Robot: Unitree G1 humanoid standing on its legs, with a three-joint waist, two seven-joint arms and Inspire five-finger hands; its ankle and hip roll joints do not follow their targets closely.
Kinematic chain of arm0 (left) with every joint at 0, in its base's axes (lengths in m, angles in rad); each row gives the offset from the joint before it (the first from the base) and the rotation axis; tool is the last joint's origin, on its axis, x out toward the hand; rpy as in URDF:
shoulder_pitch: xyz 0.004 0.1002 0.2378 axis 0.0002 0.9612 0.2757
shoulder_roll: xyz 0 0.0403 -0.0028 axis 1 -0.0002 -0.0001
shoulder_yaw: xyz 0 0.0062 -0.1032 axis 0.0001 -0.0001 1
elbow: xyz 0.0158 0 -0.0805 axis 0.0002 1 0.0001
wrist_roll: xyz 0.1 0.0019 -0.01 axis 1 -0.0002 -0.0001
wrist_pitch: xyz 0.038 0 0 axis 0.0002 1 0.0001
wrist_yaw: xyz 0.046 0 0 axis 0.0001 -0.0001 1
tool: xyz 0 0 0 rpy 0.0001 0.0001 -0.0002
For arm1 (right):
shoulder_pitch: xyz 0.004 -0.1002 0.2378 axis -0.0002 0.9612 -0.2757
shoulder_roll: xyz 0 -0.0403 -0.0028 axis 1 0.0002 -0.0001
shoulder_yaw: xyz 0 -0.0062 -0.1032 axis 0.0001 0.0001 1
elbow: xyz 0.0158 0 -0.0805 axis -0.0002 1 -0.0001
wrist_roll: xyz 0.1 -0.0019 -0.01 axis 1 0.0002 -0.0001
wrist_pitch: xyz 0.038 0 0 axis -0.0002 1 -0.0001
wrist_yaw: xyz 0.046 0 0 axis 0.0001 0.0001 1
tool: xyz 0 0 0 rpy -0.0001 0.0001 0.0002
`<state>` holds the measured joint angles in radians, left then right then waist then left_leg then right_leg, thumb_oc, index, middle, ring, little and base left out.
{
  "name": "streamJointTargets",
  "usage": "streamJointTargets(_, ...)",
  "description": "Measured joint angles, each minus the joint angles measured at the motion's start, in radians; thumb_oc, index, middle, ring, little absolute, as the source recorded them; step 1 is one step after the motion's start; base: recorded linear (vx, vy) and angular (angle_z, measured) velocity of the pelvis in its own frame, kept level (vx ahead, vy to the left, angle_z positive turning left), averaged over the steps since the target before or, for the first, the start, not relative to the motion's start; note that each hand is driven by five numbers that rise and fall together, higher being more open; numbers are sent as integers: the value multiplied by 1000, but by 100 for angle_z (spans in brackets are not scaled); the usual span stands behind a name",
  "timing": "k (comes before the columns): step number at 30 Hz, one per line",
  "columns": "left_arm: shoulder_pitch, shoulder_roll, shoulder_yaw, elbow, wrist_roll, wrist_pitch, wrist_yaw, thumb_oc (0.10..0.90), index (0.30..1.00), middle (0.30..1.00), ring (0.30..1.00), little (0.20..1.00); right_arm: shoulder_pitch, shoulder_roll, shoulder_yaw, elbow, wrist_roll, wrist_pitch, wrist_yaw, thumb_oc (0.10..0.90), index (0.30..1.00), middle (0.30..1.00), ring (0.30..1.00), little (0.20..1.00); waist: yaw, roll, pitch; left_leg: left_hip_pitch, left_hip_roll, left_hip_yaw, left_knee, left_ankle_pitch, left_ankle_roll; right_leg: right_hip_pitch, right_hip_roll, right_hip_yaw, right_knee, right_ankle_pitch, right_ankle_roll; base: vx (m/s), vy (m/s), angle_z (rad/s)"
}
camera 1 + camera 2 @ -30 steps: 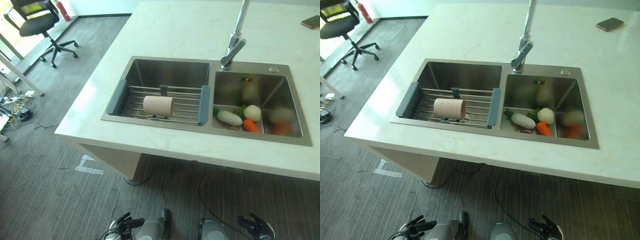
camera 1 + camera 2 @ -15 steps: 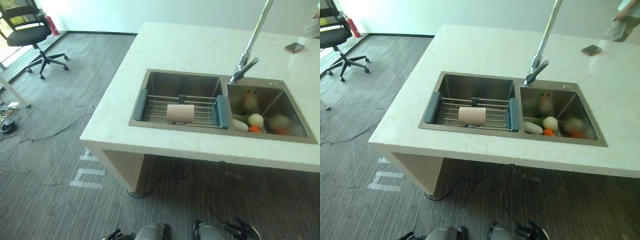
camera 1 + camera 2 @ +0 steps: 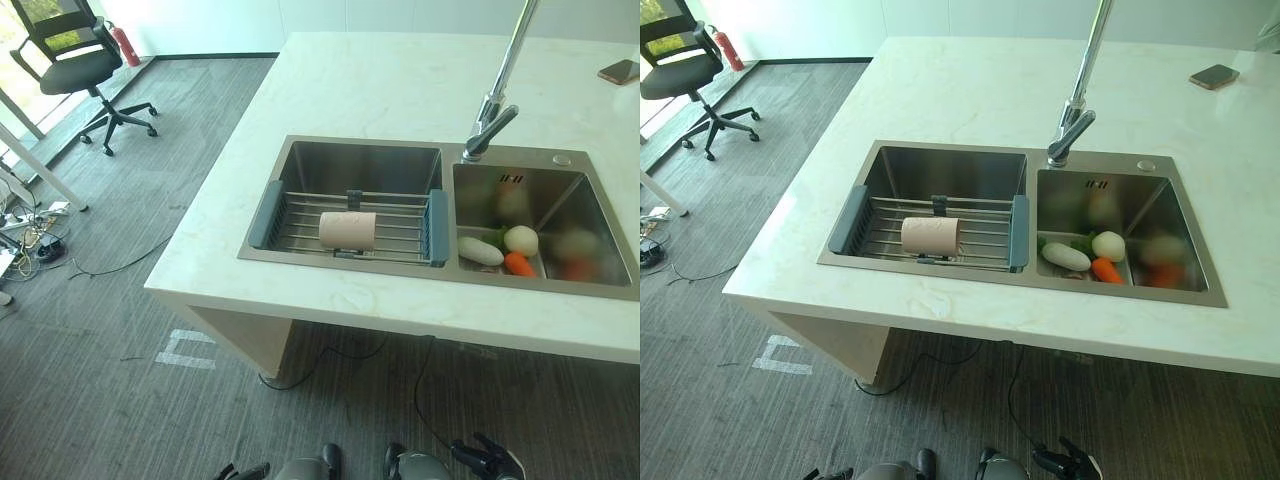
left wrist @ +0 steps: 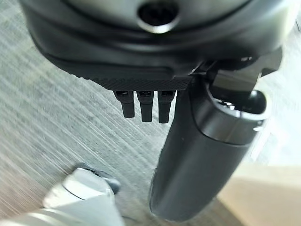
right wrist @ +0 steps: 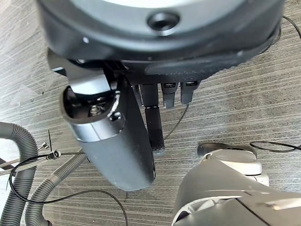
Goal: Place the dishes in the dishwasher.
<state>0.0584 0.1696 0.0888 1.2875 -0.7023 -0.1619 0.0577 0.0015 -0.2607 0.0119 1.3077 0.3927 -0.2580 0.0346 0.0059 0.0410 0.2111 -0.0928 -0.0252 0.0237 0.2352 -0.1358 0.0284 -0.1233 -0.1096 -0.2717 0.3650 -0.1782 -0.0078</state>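
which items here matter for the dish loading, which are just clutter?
Job: pink cup lying on its side on the sink rack; both hands hang low, holding nothing.
Clutter: vegetables in right basin, phone, faucet, office chair, fire extinguisher.

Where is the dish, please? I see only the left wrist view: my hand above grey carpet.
Observer: A pink cup lies on its side on the wire rack across the sink's left basin.
Operator: Is something in the other basin?
Observer: Yes, vegetables, among them a white radish and a carrot.
Operator: Does the right hand hold something?
Observer: No. The right hand is open and holds nothing, low above the carpet.
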Motion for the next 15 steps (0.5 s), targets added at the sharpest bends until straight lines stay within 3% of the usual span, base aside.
streamJointTargets(3, 0, 3, 94, -8, -159, -62, -5, 800, 900, 900, 900, 900, -2, -10, -27, -1, 0, 0, 1, 800, 900, 900, 900, 900, 1, 11, 9, 0, 0, -3, -15, 7, -4, -7, -1, -3, 2, -3, -3, 48, 1, 3)
streamJointTargets(4, 6, 11, 140, -46, -184, -90, 4, 800, 900, 900, 900, 900, 0, -36, -31, -1, 0, 0, 6, 800, 900, 900, 900, 900, 3, 31, 23, -1, -1, -7, -18, 9, -4, -8, -2, -6, 2, -5, -4, 37, 26, 6)
streamJointTargets(6, 34, 26, 209, -159, -199, -116, 44, 800, 900, 900, 900, 900, 2, -71, -53, -15, 0, 2, 20, 800, 900, 900, 900, 900, 2, 45, 31, -12, -6, -6, -25, 17, -4, -33, -10, -5, 22, -14, -6, 24, 28, 4)
streamJointTargets(7, 36, 58, 234, -214, -199, -199, 89, 800, 900, 900, 900, 900, 1, -104, -72, -16, 1, 1, 20, 800, 900, 900, 900, 900, 5, 61, 42, -14, -10, -8, -34, 24, -5, -43, -17, -8, 32, -19, -6, 11, 36, 3)
streamJointTargets(8, 41, 102, 301, -279, -196, -235, 129, 800, 900, 900, 900, 900, 4, -134, -82, -19, 1, 1, 25, 800, 900, 900, 900, 900, 6, 82, 44, -13, -10, -5, -34, 28, -7, -47, -19, -7, 32, -23, -10, -2, 38, 4)
streamJointTargets(10, 38, 192, 381, -358, -184, -285, 203, 800, 900, 900, 900, 900, 5, -150, -84, -19, 3, -8, 22, 800, 900, 900, 900, 900, 10, 91, 51, -13, -10, -6, -34, 28, -8, -51, -20, -7, 41, -32, -15, 0, 0, 0)
streamJointTargets(11, 25, 285, 430, -404, -127, -347, 283, 800, 900, 900, 900, 900, 14, -153, -84, -18, 4, -9, 18, 800, 900, 900, 900, 900, 24, 101, 53, -15, -11, -2, -37, 29, -10, -62, -22, -3, 53, -37, -18, -13, 18, -4)
streamJointTargets(13, 11, 418, 496, -443, 13, -398, 395, 800, 900, 900, 900, 900, 24, -150, -79, -18, 4, -6, 15, 800, 900, 900, 900, 900, 27, 125, 51, -28, -11, -2, -37, 33, -11, -78, -23, -2, 59, -38, -18, 0, 0, 0)
streamJointTargets(15, 1, 506, 542, -459, 91, -452, 442, 800, 900, 900, 900, 900, 31, -150, -62, -24, 4, -1, 8, 800, 900, 900, 900, 900, 27, 136, 50, -27, -11, -1, -37, 33, -11, -78, -23, -2, 61, -38, -18, 0, 0, 0)
